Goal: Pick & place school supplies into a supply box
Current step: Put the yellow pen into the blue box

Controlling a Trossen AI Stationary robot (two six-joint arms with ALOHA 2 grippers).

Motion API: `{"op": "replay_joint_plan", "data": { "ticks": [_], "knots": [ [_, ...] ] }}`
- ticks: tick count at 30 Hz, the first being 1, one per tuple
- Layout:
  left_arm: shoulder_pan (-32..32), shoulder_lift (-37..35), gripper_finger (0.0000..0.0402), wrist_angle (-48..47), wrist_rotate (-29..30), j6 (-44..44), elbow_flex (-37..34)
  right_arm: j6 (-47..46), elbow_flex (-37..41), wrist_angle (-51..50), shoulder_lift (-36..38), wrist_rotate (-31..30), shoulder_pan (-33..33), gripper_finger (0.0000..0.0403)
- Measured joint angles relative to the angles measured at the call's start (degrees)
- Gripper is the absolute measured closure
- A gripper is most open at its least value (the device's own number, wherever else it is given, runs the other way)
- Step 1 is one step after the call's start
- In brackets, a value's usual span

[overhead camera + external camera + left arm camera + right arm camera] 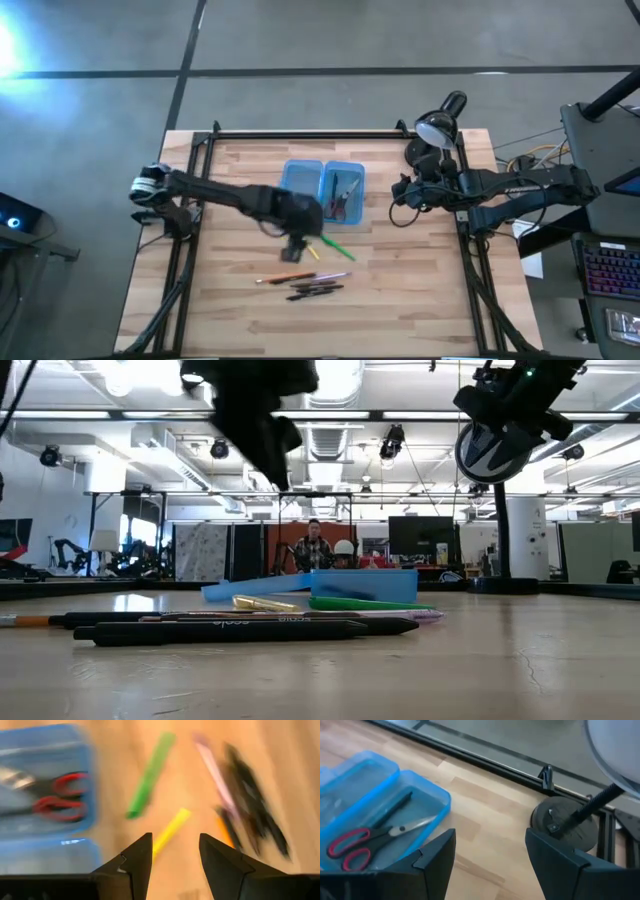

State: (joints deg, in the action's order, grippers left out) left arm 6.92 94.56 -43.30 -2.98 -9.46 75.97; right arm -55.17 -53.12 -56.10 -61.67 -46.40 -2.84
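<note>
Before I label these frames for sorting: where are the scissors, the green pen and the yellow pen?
scissors (pixel 367 836), right wrist view, pivot beside handles.
green pen (pixel 149 776), left wrist view, mid-barrel.
yellow pen (pixel 171 827), left wrist view, mid-barrel.

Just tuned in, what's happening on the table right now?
The left gripper hovers open and empty over the yellow pen, beside the green pen. The red-handled scissors and a black pen already lie in the blue supply box. An orange pencil, a pink pen and several black pens wait on the wooden table. The right gripper waits open near the desk lamp.
</note>
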Motion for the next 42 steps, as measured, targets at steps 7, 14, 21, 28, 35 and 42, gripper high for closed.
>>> {"op": "replay_joint_plan", "data": {
  "ticks": [7,14,21,28,35,42],
  "knots": [
    [2.8,-0.4,0.0255,8.0,5.3,-12.7,-10.9,1.8,0.0,0.3,0.0,0.5,-0.1,0.0172],
    [2.7,1.4,0.0255,12.8,9.2,-19.5,-12.6,4.2,0.0,0.9,0.0,4.4,-0.1,0.0172],
    [1.4,6.0,0.0255,16.2,8.0,-23.8,-12.3,4.3,0.0,1.1,0.0,4.9,0.0,0.0172],
    [-0.9,8.3,0.0255,15.1,4.1,-24.5,-11.1,3.9,0.0,1.1,0.0,5.8,0.0,0.0172],
    [-3.4,10.1,0.0255,14.0,2.0,-26.5,-11.2,3.1,0.0,1.1,0.0,6.0,0.0,0.0172],
    [-4.6,11.5,0.0264,14.1,1.7,-26.7,-11.2,3.1,0.2,1.1,0.0,5.9,0.0,0.0172]
  ]
}}
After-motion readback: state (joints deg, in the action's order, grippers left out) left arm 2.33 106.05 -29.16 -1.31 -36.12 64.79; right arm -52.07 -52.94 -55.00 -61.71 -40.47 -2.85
